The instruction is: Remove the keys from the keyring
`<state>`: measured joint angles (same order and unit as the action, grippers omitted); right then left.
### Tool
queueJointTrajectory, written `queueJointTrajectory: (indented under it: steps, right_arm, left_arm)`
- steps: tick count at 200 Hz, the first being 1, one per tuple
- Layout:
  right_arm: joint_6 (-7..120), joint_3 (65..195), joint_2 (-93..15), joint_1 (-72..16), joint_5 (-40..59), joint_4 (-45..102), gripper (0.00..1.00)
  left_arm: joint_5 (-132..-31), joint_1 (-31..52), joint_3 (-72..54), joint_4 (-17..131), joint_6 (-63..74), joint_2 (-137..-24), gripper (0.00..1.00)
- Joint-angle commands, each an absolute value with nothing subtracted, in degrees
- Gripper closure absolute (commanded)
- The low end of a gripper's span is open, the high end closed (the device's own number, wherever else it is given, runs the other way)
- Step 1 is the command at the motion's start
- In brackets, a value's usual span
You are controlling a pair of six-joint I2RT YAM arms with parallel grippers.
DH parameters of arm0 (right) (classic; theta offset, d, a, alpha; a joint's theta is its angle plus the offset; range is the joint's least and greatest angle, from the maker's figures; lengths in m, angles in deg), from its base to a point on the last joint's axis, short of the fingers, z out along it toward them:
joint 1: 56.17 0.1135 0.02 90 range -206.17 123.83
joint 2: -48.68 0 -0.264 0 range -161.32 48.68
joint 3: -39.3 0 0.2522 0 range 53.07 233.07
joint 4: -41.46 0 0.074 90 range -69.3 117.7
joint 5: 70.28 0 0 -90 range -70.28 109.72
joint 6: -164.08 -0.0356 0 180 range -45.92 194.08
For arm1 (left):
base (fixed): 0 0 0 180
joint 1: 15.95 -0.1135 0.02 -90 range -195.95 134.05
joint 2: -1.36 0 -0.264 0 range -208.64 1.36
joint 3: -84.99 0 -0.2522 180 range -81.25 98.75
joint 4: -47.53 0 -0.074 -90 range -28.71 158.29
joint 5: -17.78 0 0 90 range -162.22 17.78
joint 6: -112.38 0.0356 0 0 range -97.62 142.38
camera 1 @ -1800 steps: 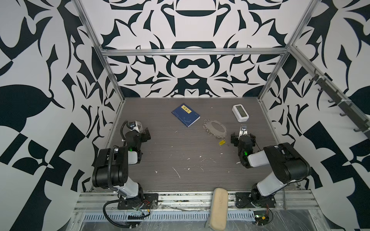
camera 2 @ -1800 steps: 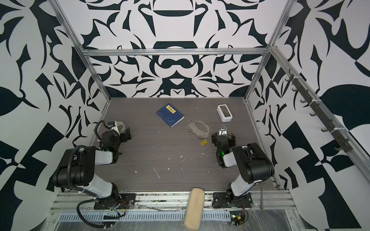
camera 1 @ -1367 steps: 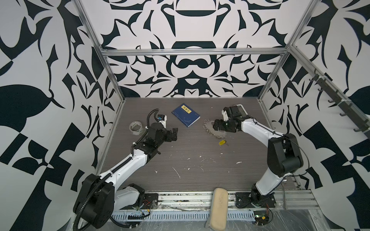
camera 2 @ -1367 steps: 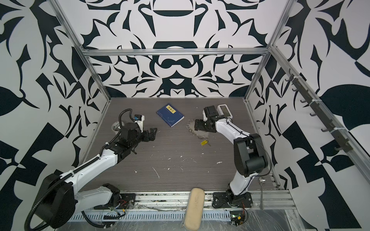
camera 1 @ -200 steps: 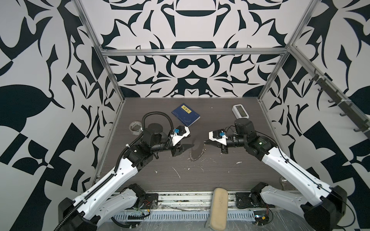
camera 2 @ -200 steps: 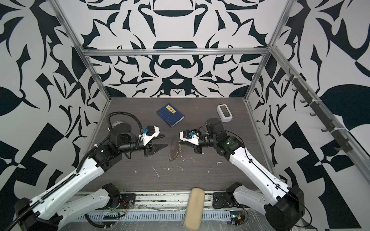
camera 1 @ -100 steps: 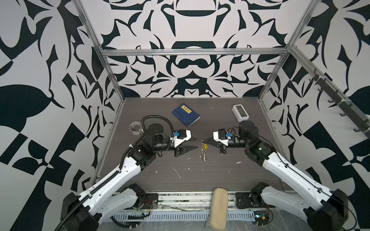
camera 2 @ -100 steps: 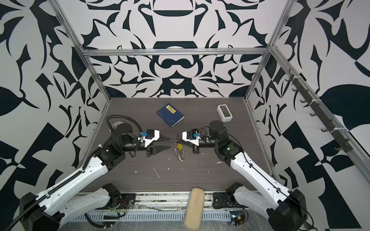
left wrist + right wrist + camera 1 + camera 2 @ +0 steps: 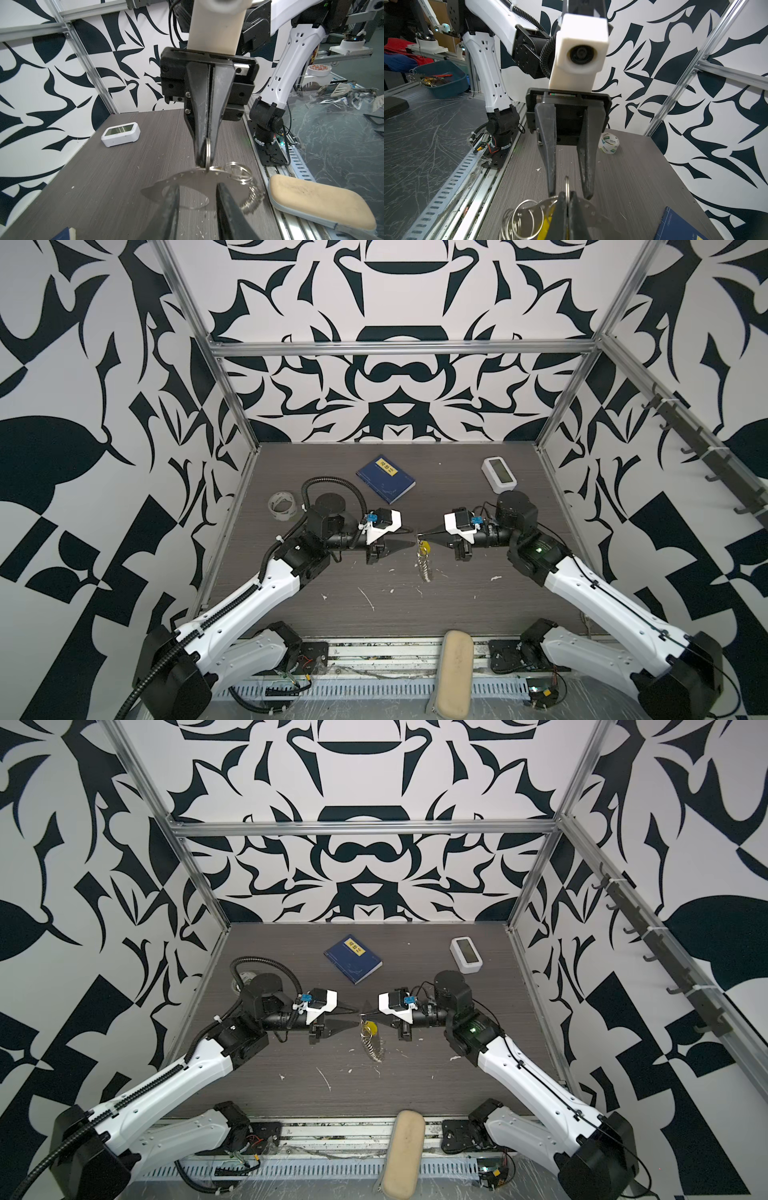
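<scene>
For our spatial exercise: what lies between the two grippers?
The silver metal keyring with its yellow plastic key tag, hanging from the shut right gripper; both top views show it.

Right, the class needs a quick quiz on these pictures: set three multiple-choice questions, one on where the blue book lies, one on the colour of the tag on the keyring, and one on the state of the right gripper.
1. Where does the blue book lie?
A. In the back half of the table
B. On the front rail
C. Between a gripper's fingers

2. What colour is the tag hanging on the keyring?
A. Red
B. Yellow
C. Green

3. How is the right gripper?
A. Wide open
B. Shut on a ring of the keyring
C. Out of sight

Key:
1 A, both top views show the book towards the back wall.
2 B, the tag shows yellow just under the right gripper's tips.
3 B, the left wrist view shows its fingers pinched together on the ring.
</scene>
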<state>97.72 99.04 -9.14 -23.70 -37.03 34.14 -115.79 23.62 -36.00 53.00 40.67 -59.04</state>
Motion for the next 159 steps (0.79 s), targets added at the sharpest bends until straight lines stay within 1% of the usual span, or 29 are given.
queueJointTrajectory:
  steps: [1, 51, 69, 125, 159]
  right_arm:
    - [96.8, 100.2, -9.2, -23.2, -39.4, 36.2, 1.0]
    - [97.1, 100.3, -9.9, -22.6, -39.5, 35.9, 1.0]
    - [97.2, 100.3, -10.2, -22.4, -39.4, 36.1, 1.0]
    - [98.5, 100.2, -10.0, -22.3, -39.0, 34.1, 1.0]
    - [98.9, 99.8, -9.5, -22.3, -37.0, 32.8, 1.0]
  left_arm:
    - [-117.5, 23.8, -35.9, 49.3, 40.1, -59.3, 0.7]
    - [-119.1, 23.8, -36.0, 47.1, 38.5, -60.6, 0.76]
    - [-119.9, 23.8, -35.8, 47.1, 38.4, -61.1, 0.83]
    - [-119.9, 23.8, -35.0, 49.3, 40.2, -60.8, 1.0]
    - [-116.4, 23.8, -33.5, 55.6, 44.4, -59.4, 1.0]
